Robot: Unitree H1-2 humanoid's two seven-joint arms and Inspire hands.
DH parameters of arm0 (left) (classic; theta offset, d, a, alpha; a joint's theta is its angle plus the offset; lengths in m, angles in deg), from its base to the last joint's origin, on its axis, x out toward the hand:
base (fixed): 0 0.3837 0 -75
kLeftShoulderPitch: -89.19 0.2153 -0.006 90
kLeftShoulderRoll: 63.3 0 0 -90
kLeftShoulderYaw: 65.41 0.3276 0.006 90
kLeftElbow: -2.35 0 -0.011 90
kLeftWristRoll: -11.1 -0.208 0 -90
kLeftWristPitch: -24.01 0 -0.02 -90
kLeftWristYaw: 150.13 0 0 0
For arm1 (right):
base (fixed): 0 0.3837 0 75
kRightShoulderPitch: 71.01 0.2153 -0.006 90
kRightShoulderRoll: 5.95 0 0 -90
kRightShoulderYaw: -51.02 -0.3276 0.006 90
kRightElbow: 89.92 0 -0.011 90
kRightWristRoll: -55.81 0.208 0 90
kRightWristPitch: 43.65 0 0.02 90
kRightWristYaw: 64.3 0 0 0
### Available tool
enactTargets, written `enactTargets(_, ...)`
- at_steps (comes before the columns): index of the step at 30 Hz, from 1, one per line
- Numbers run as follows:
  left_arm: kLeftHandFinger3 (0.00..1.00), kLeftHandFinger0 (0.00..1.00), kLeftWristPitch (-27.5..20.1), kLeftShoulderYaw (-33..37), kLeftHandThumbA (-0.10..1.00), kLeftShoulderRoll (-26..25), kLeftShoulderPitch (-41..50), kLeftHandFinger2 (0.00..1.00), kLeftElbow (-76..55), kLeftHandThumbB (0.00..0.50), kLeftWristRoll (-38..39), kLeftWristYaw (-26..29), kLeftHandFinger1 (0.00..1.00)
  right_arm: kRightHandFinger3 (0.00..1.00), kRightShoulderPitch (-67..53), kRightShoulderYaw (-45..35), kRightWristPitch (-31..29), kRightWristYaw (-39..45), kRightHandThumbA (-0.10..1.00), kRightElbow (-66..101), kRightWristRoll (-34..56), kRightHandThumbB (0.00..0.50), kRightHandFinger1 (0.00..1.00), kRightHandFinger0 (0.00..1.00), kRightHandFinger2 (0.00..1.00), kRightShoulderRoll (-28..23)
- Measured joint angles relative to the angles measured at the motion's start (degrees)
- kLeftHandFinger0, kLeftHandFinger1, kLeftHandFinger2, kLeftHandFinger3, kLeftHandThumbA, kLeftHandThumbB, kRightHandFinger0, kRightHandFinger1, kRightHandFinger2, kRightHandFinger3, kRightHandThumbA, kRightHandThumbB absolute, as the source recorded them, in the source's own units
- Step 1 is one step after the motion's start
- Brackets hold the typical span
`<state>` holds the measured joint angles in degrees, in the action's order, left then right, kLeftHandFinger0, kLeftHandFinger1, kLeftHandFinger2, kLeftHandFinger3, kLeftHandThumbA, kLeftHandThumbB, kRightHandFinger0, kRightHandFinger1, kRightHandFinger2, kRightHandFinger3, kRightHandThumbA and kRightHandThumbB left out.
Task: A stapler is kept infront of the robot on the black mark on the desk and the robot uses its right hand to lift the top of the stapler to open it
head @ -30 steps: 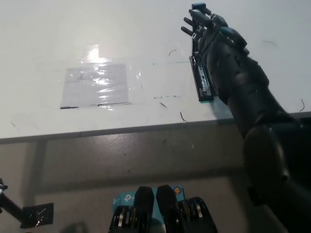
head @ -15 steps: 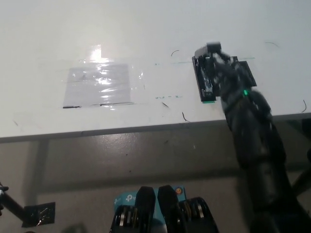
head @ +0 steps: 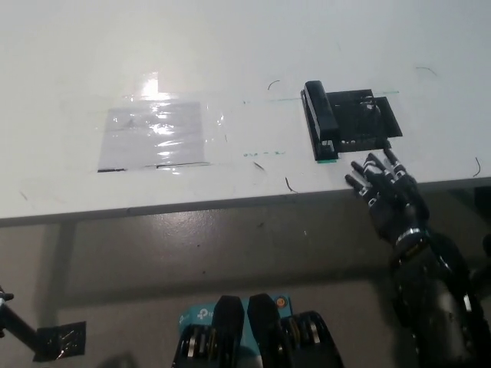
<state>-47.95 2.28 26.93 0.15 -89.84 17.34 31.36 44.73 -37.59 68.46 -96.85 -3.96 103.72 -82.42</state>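
Nearest of all, the right hand (head: 387,198) hangs at the near edge of the desk (head: 230,46), over toward the right. It is black, the arm rising from the bottom right corner, and the fingers (head: 374,170) are spread apart and pointing away across the desk. They hold nothing. The fingertips sit just over the desk's near edge, close to the stapler but not touching it.

Just beyond the fingertips lies the stapler (head: 321,116), right of centre on the white desk. It rests along the left side of the black mark (head: 367,123), a dark square patch on the desk surface. The stapler runs near to far, a long dark bar with a rounded far end, and a bit of green shows at its near tip. From this angle I cannot tell whether its top is raised or lying flat.

Left of that, across a bare stretch of desk with a few small dark scratches, a clear sheet (head: 153,134) is taped flat and catches the light with a bright glare. It sits well apart from the stapler.

The far part of the desk is plain white.

The left hand does not show anywhere from here.
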Motion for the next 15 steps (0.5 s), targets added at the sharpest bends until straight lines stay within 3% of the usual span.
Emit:
enactTargets(5,0.72,0.18,0.0,0.0,0.43,0.0,-0.1,0.45,0.0,0.000,0.0,0.0,0.20,1.00,-0.5,2.4,1.8,-3.0,0.42,6.4,5.6,0.000,0.78,0.77,0.94,-2.6)
enactTargets(7,0.70,0.18,0.0,0.0,0.42,-0.1,-0.2,0.44,0.0,0.000,0.0,0.0,0.19,1.00,-0.6,2.3,2.4,-3.8,0.36,9.3,7.8,0.000,0.70,0.66,0.84,-4.3)
enactTargets(13,0.69,0.20,0.0,-0.2,0.43,-0.5,-0.3,0.43,-0.2,0.000,0.0,0.0,0.21,1.00,-3.1,-2.0,3.4,-3.0,0.28,15.6,6.7,0.000,0.67,0.63,0.77,-10.0)
enactTargets(15,0.70,0.22,0.0,-0.2,0.44,-0.5,-0.3,0.43,-0.2,0.000,0.0,0.0,0.22,0.91,-5.4,-2.2,3.0,-2.6,0.24,15.2,4.6,0.011,0.52,0.49,0.61,-11.4)
